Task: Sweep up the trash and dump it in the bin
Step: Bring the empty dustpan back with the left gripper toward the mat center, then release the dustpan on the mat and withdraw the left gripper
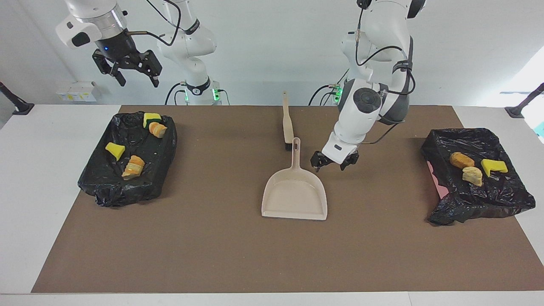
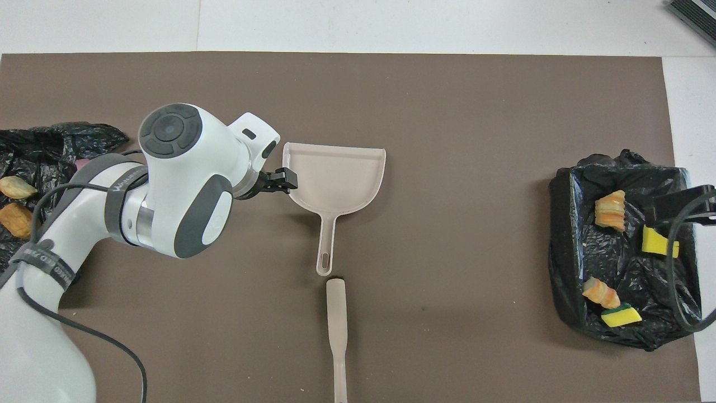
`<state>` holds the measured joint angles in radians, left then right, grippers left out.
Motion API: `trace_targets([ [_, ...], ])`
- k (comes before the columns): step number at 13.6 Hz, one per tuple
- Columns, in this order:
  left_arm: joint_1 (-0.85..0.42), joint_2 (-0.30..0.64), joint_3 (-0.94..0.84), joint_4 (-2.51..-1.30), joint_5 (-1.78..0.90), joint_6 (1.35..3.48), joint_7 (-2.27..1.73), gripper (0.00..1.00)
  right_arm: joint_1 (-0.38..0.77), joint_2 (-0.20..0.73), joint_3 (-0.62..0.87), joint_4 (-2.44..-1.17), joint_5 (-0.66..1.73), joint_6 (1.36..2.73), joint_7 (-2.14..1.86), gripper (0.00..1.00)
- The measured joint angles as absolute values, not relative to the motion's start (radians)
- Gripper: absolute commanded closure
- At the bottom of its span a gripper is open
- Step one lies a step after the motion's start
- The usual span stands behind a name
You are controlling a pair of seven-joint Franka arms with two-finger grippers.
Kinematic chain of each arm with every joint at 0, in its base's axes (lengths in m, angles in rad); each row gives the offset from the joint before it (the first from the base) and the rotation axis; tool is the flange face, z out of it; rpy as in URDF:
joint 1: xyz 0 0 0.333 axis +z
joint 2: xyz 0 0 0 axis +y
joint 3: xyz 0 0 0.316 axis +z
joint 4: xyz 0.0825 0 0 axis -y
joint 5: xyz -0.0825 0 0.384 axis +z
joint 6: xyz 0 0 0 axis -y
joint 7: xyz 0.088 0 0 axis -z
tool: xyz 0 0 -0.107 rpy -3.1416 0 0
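The beige dustpan [image 1: 294, 196] [image 2: 335, 173] lies flat on the brown mat, its handle pointing at the robots. My left gripper [image 1: 331, 165] [image 2: 279, 182] hangs open and holds nothing, well above the mat beside the dustpan, toward the left arm's end. The beige brush [image 1: 287, 123] [image 2: 337, 330] lies nearer to the robots than the handle. Trash [image 1: 134, 166] [image 2: 609, 210] of yellow sponge and bread pieces sits in the black-lined bin [image 1: 102, 191] [image 2: 565, 291] at the right arm's end. My right gripper [image 1: 127, 72] waits open high over it. More trash [image 1: 472, 175] lies in the other bin [image 1: 467, 208].
The two bag-lined bins stand at the two ends of the brown mat [image 1: 212, 246]. White table shows around the mat. A pink rim [image 1: 437, 180] peeks out of the bin at the left arm's end.
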<state>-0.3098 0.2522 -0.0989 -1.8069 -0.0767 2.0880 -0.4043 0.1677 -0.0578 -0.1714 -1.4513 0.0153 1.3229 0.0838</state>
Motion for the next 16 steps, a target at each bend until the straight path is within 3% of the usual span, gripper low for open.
trace_targets([
  [8,-0.085,0.218,-0.093,-1.724,-0.059,2.002,0.005,0.0,0.167,-0.067,-0.176,-1.443,0.016,1.329,0.084,0.0],
  [16,0.015,0.061,-0.091,-1.679,0.019,1.806,0.026,0.0,0.167,-0.067,-0.176,-1.442,0.016,1.329,0.084,0.0],
])
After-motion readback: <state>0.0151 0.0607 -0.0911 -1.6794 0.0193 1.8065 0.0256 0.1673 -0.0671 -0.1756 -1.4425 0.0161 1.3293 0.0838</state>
